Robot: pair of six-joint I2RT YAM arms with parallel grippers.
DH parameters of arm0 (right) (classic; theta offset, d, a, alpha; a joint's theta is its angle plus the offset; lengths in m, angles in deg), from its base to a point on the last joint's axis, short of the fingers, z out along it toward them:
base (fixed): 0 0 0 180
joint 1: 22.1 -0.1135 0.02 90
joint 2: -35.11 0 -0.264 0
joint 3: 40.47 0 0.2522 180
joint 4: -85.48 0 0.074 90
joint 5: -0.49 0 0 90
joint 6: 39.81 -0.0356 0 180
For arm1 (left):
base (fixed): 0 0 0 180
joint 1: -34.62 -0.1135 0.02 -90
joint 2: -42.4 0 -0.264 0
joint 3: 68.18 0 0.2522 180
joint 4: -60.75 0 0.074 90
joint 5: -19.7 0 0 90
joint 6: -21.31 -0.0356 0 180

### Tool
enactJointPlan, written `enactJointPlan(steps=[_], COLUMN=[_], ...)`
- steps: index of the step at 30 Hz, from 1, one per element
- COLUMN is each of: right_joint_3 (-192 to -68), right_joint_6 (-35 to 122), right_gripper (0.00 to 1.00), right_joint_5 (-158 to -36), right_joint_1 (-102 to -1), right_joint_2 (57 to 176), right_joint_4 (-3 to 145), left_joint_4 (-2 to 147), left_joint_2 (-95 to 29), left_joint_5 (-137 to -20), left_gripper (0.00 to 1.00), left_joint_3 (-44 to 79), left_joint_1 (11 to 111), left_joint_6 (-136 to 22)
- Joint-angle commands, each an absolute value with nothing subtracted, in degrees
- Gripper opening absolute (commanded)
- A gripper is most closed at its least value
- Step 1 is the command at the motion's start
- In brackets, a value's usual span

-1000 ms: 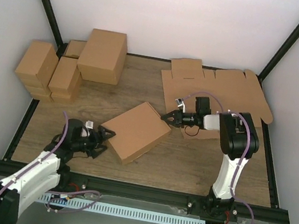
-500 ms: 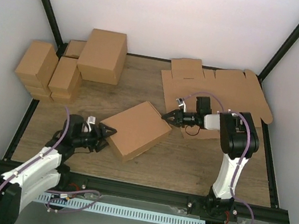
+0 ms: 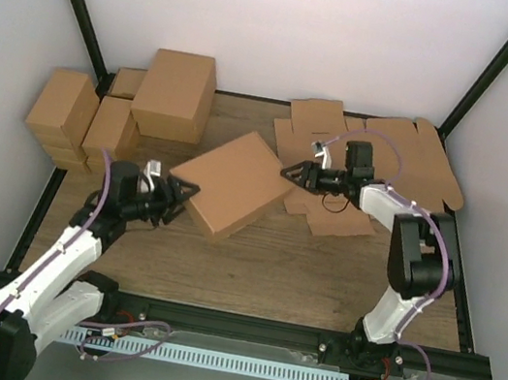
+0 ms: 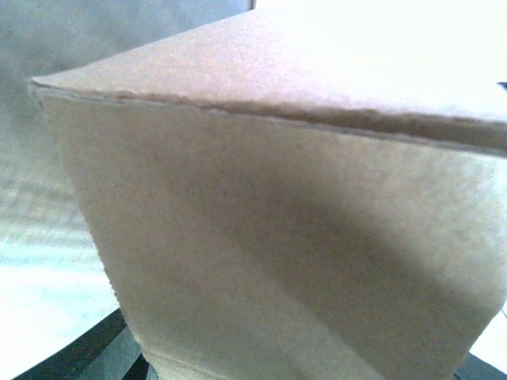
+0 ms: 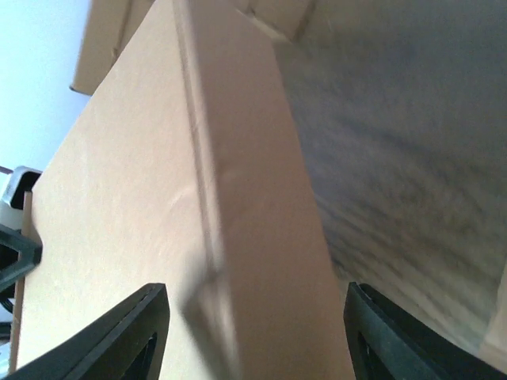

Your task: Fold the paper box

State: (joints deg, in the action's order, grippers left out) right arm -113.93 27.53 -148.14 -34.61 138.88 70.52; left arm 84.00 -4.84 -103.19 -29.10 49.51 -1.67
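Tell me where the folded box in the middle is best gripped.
By its two opposite corners, one gripper from each side: the folded box lies diagonal, far wider than either jaw span, with one corner towards the left gripper and the other towards the right gripper.

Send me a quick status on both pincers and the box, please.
Left pincer at paper box left corner, grip unclear. Right pincer closed on right edge. Stacked cartons rear left, apart.
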Motion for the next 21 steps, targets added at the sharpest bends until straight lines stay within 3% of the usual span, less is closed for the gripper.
enactJointPlan(steps=[1, 10, 21], right_joint_3=[-117.77, -109.82, -105.18], right_joint_6=[27.7, 22.93, 23.63], right_gripper=[0.63, 0.63, 0.62], right_joint_5=[-139.02, -123.46, -122.17], right_joint_1=[-34.23, -34.24, -34.31], right_joint_2=[129.34, 110.86, 103.23], right_joint_4=[67.23, 73.82, 72.94], left_joint_4=[83.13, 73.44, 58.52], left_joint_2=[-10.01, -25.29, -39.49], left_joint_5=[-101.96, -92.25, -76.78], left_gripper=[0.57, 0.58, 0.57], left_joint_3=[-18.24, -0.75, 6.71], left_joint_1=[45.76, 36.46, 34.12], left_joint_6=[-7.54, -5.32, 8.66])
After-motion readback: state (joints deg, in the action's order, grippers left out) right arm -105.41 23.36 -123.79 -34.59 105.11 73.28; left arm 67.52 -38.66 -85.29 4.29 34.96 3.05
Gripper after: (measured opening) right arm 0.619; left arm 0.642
